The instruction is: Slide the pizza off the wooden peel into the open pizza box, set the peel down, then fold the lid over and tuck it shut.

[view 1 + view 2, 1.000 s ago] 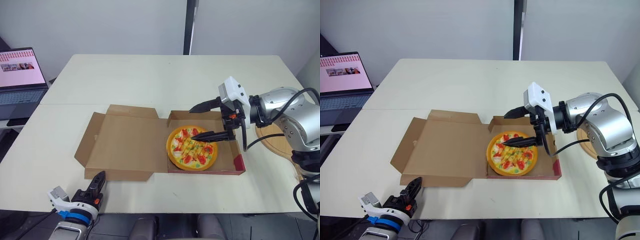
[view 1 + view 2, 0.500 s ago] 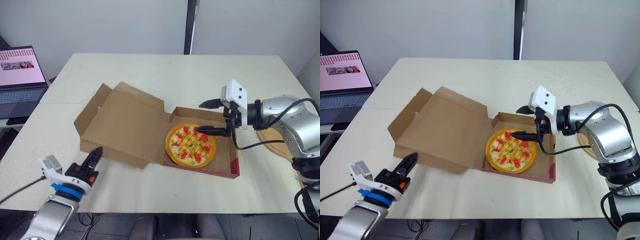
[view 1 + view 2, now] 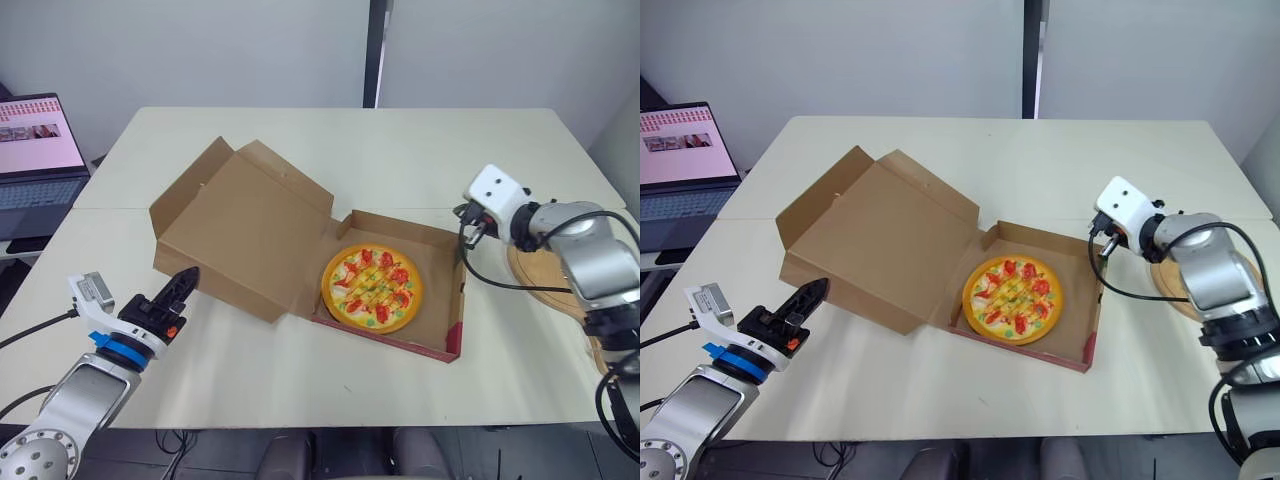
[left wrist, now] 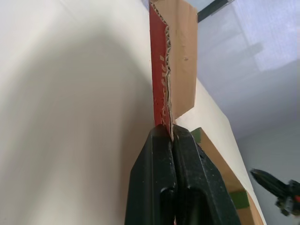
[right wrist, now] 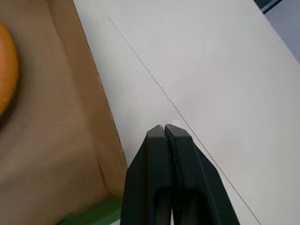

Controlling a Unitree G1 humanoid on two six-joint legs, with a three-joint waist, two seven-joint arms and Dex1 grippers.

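Note:
The pizza (image 3: 372,287) lies flat in the base of the cardboard box (image 3: 437,258) at the table's middle. The lid (image 3: 240,232) stands half raised, leaning towards the left. My left gripper (image 3: 190,272) is shut, and its tips (image 4: 168,129) touch the lid's outer edge, where the red outer face shows. My right gripper (image 5: 164,127) is shut and empty, hovering over the bare table just outside the box's far right corner. The round wooden peel (image 3: 545,277) lies on the table to the right, partly hidden under my right arm.
An open laptop (image 3: 35,150) stands at the far left, beside the table. The far half of the table (image 3: 380,145) is bare. The table's right edge runs close behind the peel.
The lid has risen from flat to half raised, and the box has slid and turned a little. My left gripper moved up with the lid's edge. My right gripper left the pizza, drew back right and shut.

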